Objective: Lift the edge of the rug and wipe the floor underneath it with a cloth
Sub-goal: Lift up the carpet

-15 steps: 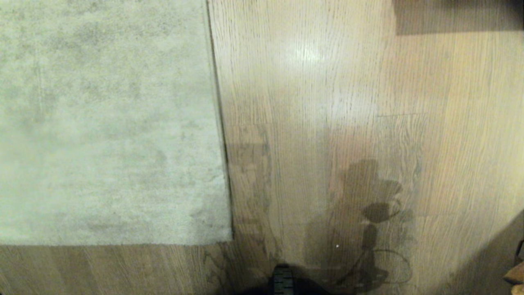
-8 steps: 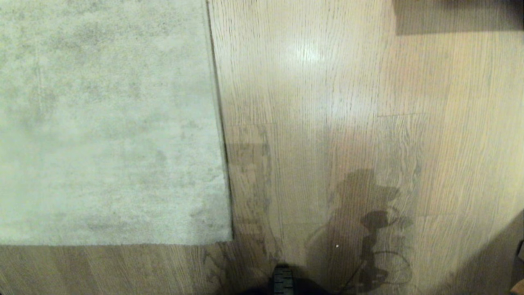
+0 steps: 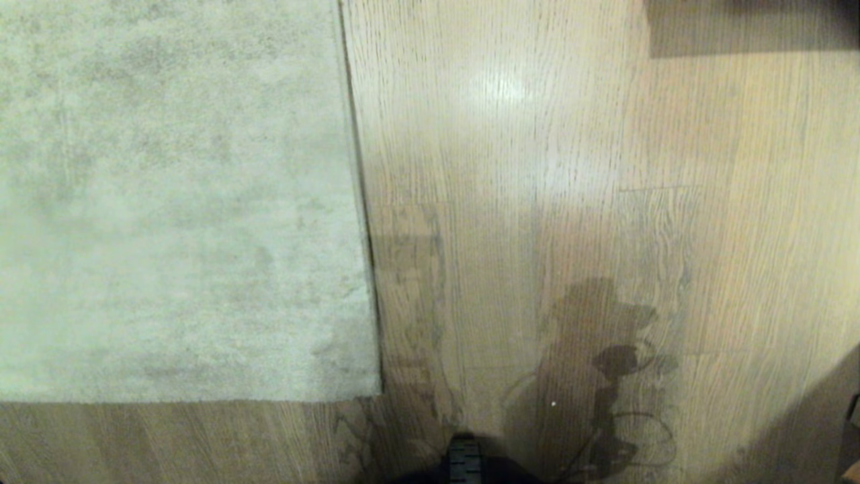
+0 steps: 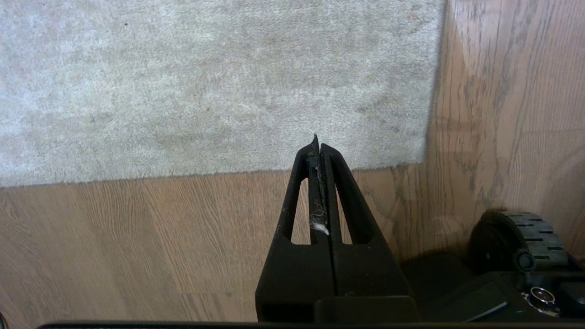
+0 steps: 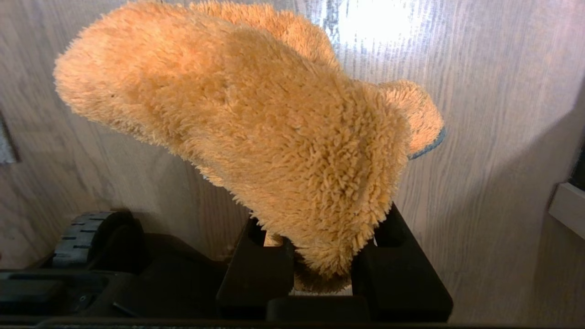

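Note:
The rug edge (image 3: 363, 222) runs straight toward me and ends in a corner (image 3: 378, 393); the pale grey rug lies flat on the wood floor (image 3: 537, 202). Neither gripper shows in the head view. In the left wrist view, my left gripper (image 4: 317, 142) hangs shut and empty above the rug's near border (image 4: 205, 173), with a bit of white lint between its fingers. My right gripper (image 5: 322, 256) is shut on the fluffy orange cloth (image 5: 256, 123), which has a teal rim at one end and hides the fingertips. The cloth hangs above bare floor (image 5: 493, 137).
My base's black wheel (image 3: 463, 464) sits at the near edge of the floor, just right of the rug corner. A dark strip (image 3: 752, 27) crosses the far right. A pale ledge (image 5: 566, 208) shows beside the right gripper.
The orange cloth at the head view's lower right corner has slipped almost out of view, and the arm's shadow on the floor has sunk a little. The rug has not moved.

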